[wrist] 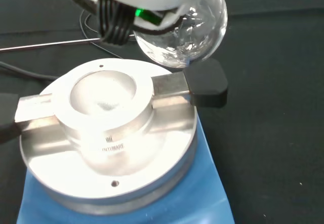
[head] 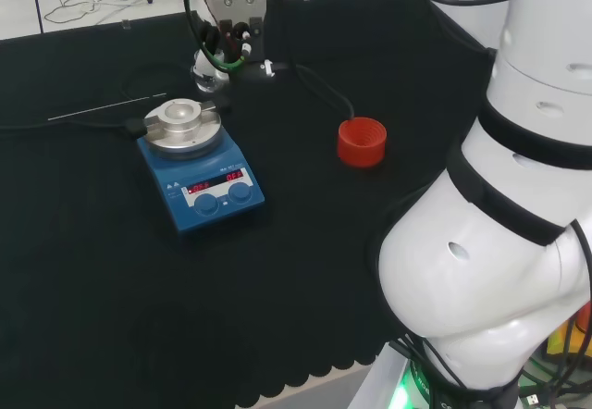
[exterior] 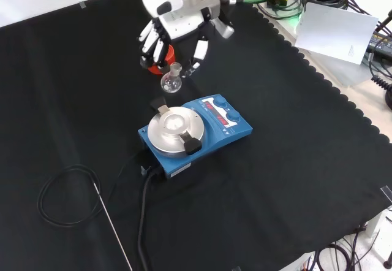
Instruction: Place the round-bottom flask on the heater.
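— Blue heater (exterior: 202, 130) is sitting nearest on the worktop (exterior: 294, 179), its metal bowl (exterior: 174, 125) lying bare; why?
— It is awaiting the round-bottom flask (exterior: 171, 82), hanging just beyond; the hand (exterior: 177, 29) is pinching its neck, keeping the bulb upright for lowering in.

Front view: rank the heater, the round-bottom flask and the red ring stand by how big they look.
1. heater
2. round-bottom flask
3. red ring stand, unsure: the hand hides most of it.
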Motion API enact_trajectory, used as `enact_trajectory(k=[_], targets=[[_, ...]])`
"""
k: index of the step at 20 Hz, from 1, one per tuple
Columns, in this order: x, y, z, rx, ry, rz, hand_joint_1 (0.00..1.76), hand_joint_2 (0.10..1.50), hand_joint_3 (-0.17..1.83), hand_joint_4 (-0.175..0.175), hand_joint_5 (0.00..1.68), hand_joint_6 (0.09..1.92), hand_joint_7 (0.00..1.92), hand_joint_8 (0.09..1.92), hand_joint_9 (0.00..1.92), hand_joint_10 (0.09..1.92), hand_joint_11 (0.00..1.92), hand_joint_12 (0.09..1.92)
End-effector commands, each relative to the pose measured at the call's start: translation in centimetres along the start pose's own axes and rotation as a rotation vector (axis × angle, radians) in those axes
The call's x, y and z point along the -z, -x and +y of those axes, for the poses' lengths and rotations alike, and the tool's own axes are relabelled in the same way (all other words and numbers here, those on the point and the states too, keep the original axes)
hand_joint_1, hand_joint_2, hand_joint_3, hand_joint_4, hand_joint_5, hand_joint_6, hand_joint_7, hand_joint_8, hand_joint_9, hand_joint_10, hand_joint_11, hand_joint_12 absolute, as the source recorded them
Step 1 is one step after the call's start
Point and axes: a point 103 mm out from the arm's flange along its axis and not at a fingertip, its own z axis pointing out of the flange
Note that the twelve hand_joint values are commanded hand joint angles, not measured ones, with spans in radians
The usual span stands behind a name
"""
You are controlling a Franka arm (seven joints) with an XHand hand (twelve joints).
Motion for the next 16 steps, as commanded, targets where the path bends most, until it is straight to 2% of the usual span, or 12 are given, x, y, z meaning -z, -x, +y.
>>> enact_trajectory(k=[1, 12, 13, 14, 16], targets=[[-1.3, -0.8, 2.3, 0.006, -0.055, 0.018, 1.13, 0.67, 0.77, -0.015, 1.14, 0.96, 0.53, 0.66, 0.77, 0.53, 0.56, 1.27], [-2.4, -2.1, 3.2, 0.049, -0.098, 0.032, 1.13, 0.67, 0.77, -0.015, 1.14, 0.96, 0.53, 0.66, 0.77, 0.53, 0.56, 1.27], [-2.3, -0.4, 3.4, 0.053, -0.102, 0.052, 1.13, 0.66, 0.78, -0.015, 1.14, 0.96, 0.53, 0.66, 0.77, 0.53, 0.56, 1.27], [-2.3, 0.1, 3.5, 0.044, -0.100, 0.047, 1.13, 0.66, 0.78, -0.015, 1.14, 0.96, 0.53, 0.66, 0.77, 0.53, 0.56, 1.27], [-2.4, -0.6, 3.2, 0.050, -0.099, 0.034, 1.13, 0.66, 0.78, -0.015, 1.14, 0.96, 0.53, 0.66, 0.77, 0.53, 0.56, 1.27]])
